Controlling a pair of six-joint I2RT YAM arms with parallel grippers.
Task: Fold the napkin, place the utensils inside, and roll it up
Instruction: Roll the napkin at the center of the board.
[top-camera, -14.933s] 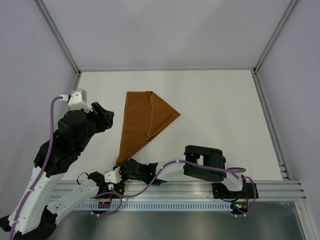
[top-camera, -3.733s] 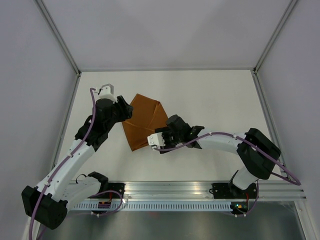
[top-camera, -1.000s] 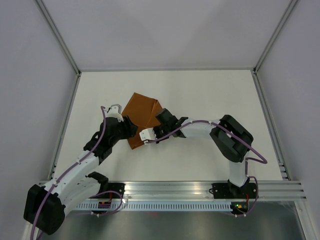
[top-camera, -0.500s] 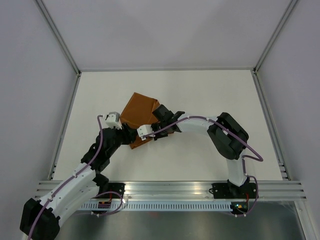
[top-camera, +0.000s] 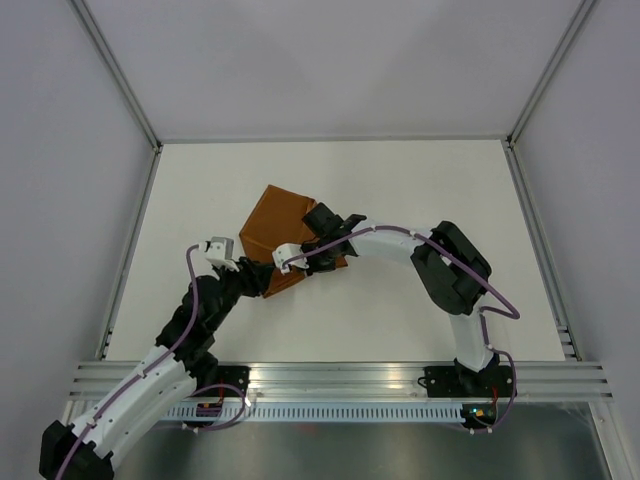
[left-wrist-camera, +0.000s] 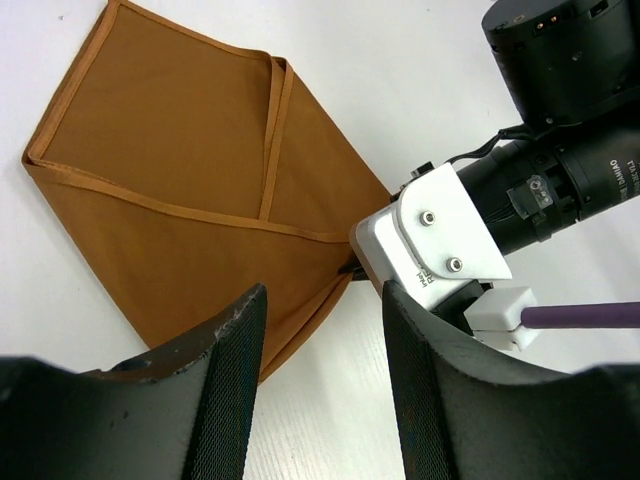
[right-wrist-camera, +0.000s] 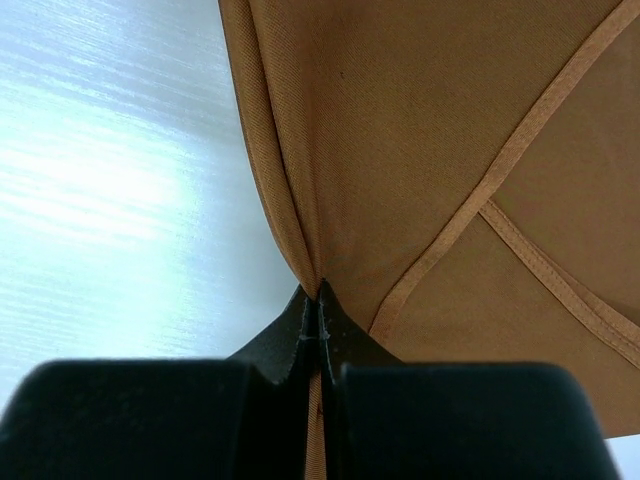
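Observation:
The rust-orange napkin (top-camera: 276, 222) lies folded into a small angular packet left of the table's middle. It also shows in the left wrist view (left-wrist-camera: 190, 210) and the right wrist view (right-wrist-camera: 430, 150). My right gripper (right-wrist-camera: 320, 300) is shut on the napkin's near right edge; in the top view it (top-camera: 322, 250) sits on that edge. My left gripper (left-wrist-camera: 322, 390) is open and empty, just off the napkin's near corner, above bare table; in the top view it (top-camera: 256, 277) is at the packet's near left corner.
The white table (top-camera: 420, 200) is bounded by metal rails at the left (top-camera: 130, 240) and right (top-camera: 535, 240), with grey walls behind. My right arm (top-camera: 400, 245) reaches leftward across the table's middle.
The napkin has gone from a long triangle to a compact folded packet. My right gripper has carried its pinched edge further back. My left arm has come down lower and a little to the right.

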